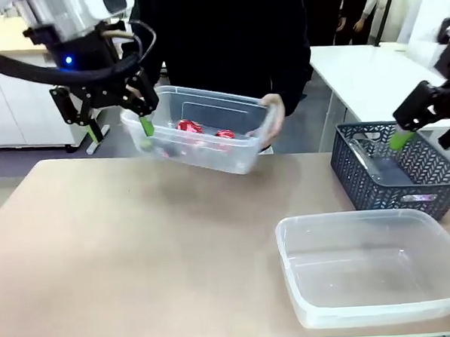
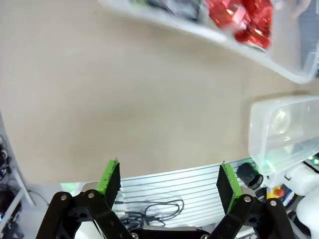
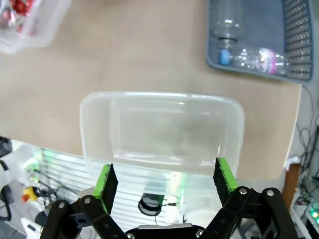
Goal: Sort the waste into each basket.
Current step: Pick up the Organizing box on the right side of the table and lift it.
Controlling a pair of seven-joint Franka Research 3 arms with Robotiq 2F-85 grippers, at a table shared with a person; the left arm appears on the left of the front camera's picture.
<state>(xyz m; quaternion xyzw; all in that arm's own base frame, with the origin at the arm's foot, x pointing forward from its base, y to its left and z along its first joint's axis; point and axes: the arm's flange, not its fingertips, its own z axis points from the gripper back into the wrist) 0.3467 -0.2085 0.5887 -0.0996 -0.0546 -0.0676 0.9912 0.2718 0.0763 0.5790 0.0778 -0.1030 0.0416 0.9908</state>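
Left gripper (image 2: 169, 172) wide open, holding nothing, beside the tub (image 1: 206, 98) of red cans (image 1: 189, 127), which a person's hand (image 1: 273, 113) holds tilted. Right gripper (image 3: 164, 175) likewise open, near grey basket (image 1: 437, 181) holding bottles (image 3: 259, 59). Second tub (image 1: 363, 220) sits on the table.

Bright, even indoor light falls from overhead onto the tan surface (image 1: 139, 248), and the empty clear tub (image 1: 288, 227) throws only a faint, soft shadow. The front view is slightly soft throughout; the far tub (image 1: 239, 159) and the red cans (image 1: 204, 130) inside it are smeared by motion blur. In the left wrist view the cans are blurred too, and a white glare spot sits on the empty tub's wall. Both wrist views bow towards their edges
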